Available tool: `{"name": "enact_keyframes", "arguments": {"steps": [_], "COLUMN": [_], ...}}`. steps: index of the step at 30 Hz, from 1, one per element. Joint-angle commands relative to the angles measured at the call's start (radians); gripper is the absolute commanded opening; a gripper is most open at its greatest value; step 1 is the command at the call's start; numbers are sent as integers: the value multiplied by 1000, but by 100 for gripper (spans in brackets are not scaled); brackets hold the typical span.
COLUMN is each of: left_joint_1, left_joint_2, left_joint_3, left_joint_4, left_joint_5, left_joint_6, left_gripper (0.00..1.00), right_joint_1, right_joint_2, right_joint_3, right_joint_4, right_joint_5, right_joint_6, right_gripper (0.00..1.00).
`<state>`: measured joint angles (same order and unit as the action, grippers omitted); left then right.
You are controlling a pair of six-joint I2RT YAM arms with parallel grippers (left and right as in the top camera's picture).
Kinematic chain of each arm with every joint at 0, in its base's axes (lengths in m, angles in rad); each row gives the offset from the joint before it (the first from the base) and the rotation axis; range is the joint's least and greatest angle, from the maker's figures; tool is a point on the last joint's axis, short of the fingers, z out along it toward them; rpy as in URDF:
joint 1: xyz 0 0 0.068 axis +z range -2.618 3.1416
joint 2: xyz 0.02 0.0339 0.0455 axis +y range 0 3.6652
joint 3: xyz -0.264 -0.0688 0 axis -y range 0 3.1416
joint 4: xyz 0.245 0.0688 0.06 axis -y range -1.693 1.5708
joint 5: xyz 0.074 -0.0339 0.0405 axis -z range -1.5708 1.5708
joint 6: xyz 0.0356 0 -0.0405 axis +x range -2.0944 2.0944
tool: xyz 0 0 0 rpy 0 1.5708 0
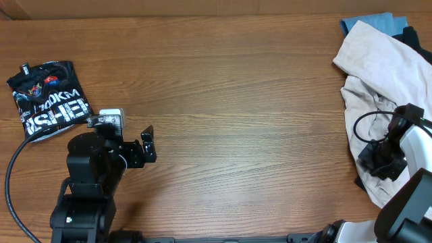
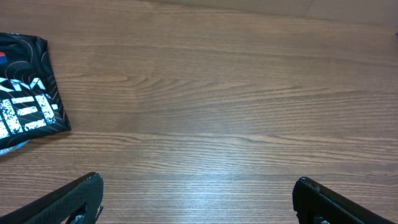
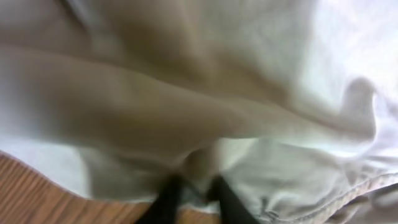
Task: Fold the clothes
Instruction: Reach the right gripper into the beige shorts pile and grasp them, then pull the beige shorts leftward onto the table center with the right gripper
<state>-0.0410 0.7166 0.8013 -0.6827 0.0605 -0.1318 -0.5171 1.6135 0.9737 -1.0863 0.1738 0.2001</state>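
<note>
So the right claw point(image 3: 196, 185) is pinching the shorts point(image 1: 378, 67). In the wrist view its two dark fingers point(image 3: 165, 202) are sitting nearly together with a little fold of cream cloth bunching up between them, just above the wood. The cloth is filling almost that whole view, all creases, with a stitched hem running along the bottom right corner.

From above, the shorts are lying crumpled at the right edge of the table point(image 1: 236, 81), and the right arm is reaching over their lower part. A blue garment point(image 1: 368, 21) is peeking out from under the top of the pile. A black garment point(image 1: 413, 37) is lying just beside it at the far right corner. Both are touching the shorts.

The left claw point(image 1: 148, 143) is hanging spread wide, holding nothing, over bare wood at the near left. Its wrist view is showing both fingers well apart at the bottom corners. A folded black printed garment point(image 1: 47, 100) with white lettering is lying flat at the left edge, near that arm but apart from the claw.
</note>
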Motion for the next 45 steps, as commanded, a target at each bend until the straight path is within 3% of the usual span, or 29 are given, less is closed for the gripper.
{"name": "enact_keyframes", "arguments": {"steps": [1, 9, 15, 22, 26, 30, 35, 45], "left_joint_1": [8, 8, 8, 8, 8, 8, 8, 8], "left_joint_2": [1, 1, 1, 1, 1, 1, 2, 2], "left_joint_3": [27, 27, 27, 27, 27, 27, 27, 27], "left_joint_4": [5, 6, 7, 6, 6, 6, 6, 6], "left_joint_5": [7, 7, 7, 7, 7, 7, 7, 7], "left_joint_6": [-14, -14, -14, -14, -14, -14, -14, -14], "left_gripper": [100, 100, 100, 100, 100, 100, 100, 100], "right_joint_1": [1, 1, 60, 340, 556, 730, 920, 1111], "right_joint_2": [21, 22, 20, 11, 11, 11, 17, 20], "right_joint_3": [-5, -4, 90, 324, 442, 482, 483, 482], "right_joint_4": [2, 0, -61, -203, -181, -80, 179, 739], "right_joint_5": [37, 57, -66, -150, -227, -229, -213, -212], "right_joint_6": [5, 9, -19, -45, -37, 18, 65, 89], "right_gripper": [5, 4, 4, 4, 4, 4, 4, 4]}}
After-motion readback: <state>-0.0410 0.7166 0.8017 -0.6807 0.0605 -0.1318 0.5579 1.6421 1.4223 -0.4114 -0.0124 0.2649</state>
